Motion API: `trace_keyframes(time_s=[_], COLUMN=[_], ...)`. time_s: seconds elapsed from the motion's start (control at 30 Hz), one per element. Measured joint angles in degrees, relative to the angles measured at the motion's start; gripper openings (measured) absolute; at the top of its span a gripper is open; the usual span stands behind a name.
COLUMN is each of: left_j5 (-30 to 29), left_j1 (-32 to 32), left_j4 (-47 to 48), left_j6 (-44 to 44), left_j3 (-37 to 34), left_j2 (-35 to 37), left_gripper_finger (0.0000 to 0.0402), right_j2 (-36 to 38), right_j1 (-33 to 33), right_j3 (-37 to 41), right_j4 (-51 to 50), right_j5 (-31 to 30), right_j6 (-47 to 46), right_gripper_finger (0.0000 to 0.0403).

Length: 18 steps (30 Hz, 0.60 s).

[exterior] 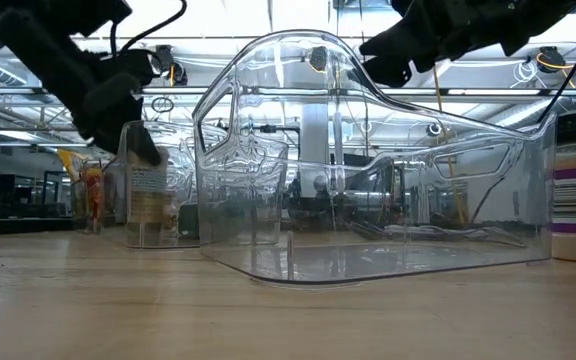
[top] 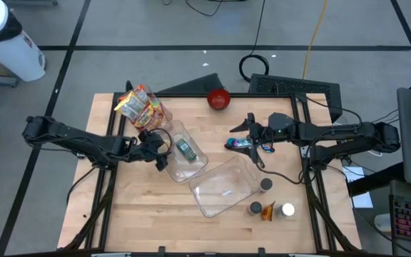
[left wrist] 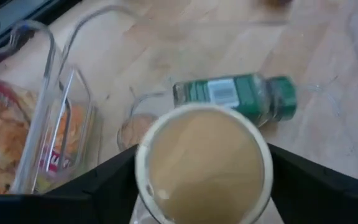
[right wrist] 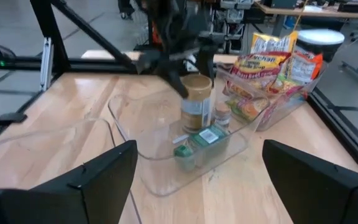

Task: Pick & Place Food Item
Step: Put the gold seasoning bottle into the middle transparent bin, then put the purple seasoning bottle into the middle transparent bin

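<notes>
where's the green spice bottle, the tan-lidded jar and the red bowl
green spice bottle (left wrist: 232, 97), left wrist view, on its white label, lying on its side.
tan-lidded jar (right wrist: 197, 101), right wrist view, on its side wall below the lid.
red bowl (top: 219, 98), high view, on the middle of the bowl.

A tan-lidded jar (right wrist: 197, 102) stands upright in a clear bin (right wrist: 229, 149).

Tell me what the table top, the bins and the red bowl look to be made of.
Table top: pale wood with visible plank seams and grain, matte.
Bins: clear hard plastic, likely acrylic; glossy, the room shows through the walls.
Red bowl: smooth and glossy, plastic or glazed ceramic; the look leaves it open.
</notes>
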<state>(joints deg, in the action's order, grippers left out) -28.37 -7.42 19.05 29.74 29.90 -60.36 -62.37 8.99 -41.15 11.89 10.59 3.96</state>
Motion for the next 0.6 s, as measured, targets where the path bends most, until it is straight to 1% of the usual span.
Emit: trace_keyframes(time_s=[0.1,0.2,0.27,0.37,0.5,0.53,0.6], left_j5=[0.30,0.43,0.40,0.16,0.04,0.06,-0.04], left_j1=[0.00,0.00,0.00,-0.01,0.04,0.04,0.04], left_j4=[1.62,1.88,1.84,-0.18,-5.18,-6.33,-5.62], left_j6=[-1.89,-4.02,-5.70,-8.59,-13.23,-13.93,-14.25], left_j3=[1.97,4.03,5.49,7.30,7.84,7.99,8.08], left_j2=[1.48,3.08,4.23,5.69,7.28,7.34,7.57], left_gripper_finger=[0.0290,0.0287,0.0298,0.0327,0.0359,0.0364,0.0372], right_j2=[0.31,1.49,3.05,5.94,10.74,11.99,14.01], right_j1=[0.00,0.00,0.00,-0.17,-0.72,-1.11,-2.21], right_j3=[0.00,0.00,0.00,0.00,0.00,0.00,0.00], right_j4=[-1.51,-3.51,-5.80,-8.68,-12.76,-13.69,-14.60], right_j5=[0.00,0.03,0.03,0.29,4.83,5.18,6.11], right_j6=[0.18,-0.25,-0.33,-2.27,-4.69,-5.35,-6.57], right_gripper_finger=[0.0340,0.0342,0.0342,0.0341,0.0338,0.0337,0.0337])
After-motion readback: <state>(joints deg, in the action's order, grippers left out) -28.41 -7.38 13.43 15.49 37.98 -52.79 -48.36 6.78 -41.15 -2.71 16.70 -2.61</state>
